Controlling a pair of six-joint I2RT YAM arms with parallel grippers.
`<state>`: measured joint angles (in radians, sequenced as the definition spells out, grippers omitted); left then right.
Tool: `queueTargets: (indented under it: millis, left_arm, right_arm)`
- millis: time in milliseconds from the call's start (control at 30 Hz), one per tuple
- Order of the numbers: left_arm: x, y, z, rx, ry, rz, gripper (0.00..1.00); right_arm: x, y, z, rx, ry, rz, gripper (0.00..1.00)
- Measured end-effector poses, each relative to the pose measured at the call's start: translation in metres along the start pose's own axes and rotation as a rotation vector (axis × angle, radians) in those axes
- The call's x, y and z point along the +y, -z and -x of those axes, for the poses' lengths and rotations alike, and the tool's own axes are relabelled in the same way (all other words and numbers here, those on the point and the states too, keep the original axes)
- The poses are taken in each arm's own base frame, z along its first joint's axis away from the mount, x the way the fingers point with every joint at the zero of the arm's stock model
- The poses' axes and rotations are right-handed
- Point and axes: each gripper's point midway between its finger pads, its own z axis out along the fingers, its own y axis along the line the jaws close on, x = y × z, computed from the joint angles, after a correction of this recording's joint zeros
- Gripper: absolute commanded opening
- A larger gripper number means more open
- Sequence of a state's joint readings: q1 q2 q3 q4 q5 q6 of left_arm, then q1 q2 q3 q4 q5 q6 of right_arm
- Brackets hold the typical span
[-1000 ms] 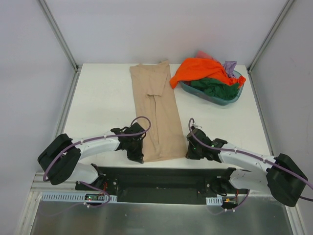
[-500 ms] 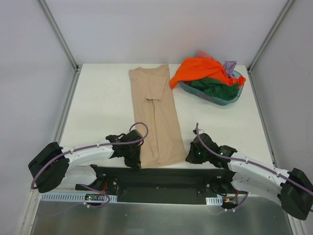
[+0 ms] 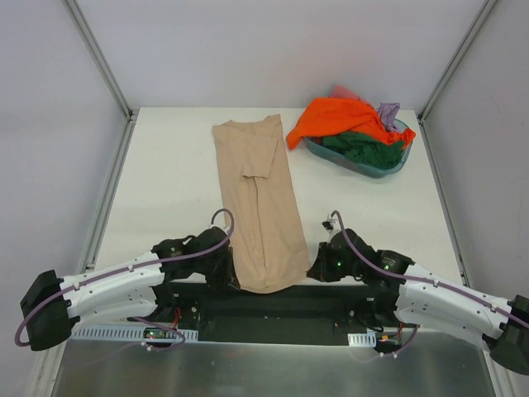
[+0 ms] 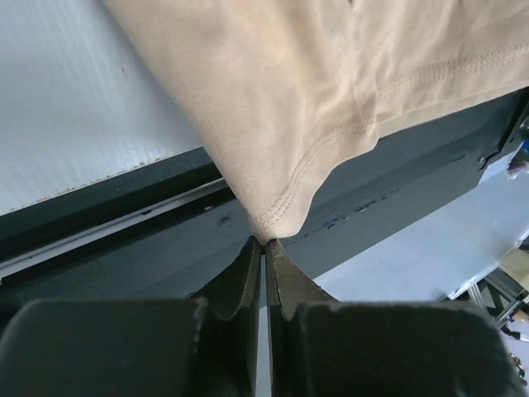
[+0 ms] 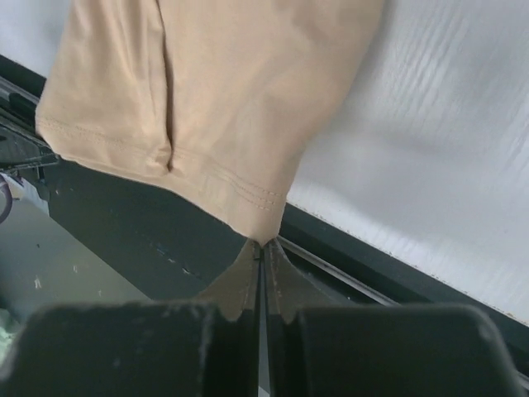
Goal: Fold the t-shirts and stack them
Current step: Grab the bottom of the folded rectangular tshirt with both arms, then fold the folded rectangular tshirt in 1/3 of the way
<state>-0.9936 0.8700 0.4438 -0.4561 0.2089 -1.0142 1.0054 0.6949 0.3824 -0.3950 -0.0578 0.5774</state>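
Tan t-shirt (image 3: 258,198) has both hem corners pinched in closed jaws.

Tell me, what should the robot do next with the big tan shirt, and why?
Probably lift both hem corners and carry them toward the far end, folding the tan shirt in half. The left end effector and right end effector each pinch a near corner; the shirt lies long and flat.

Left end effector (image 4: 264,241) clamped, right one (image 5: 261,246) too
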Motion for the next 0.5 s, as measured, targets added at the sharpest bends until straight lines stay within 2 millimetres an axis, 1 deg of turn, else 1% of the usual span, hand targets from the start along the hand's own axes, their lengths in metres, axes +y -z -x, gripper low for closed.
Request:
queueTargets:
  millis: [100, 300, 433, 500]
  left_arm:
    - [-0.007, 0.004, 0.016, -0.037, 0.017, 0.006, 0.0]
    - [-0.023, 0.015, 0.079, -0.185, 0.092, 0.036, 0.0]
    - [-0.031, 0.027, 0.116, -0.275, 0.11, 0.045, 0.0]
    - [-0.029, 0.032, 0.136, -0.319, 0.127, 0.062, 0.0]
  right_arm:
    - [0.008, 0.002, 0.02, -0.033, 0.027, -0.037, 0.0]
    - [0.034, 0.0, 0.083, -0.124, 0.071, -0.097, 0.0]
    - [0.039, -0.008, 0.125, -0.164, 0.087, -0.136, 0.0]
    - [0.04, -0.012, 0.145, -0.182, 0.097, -0.153, 0.0]
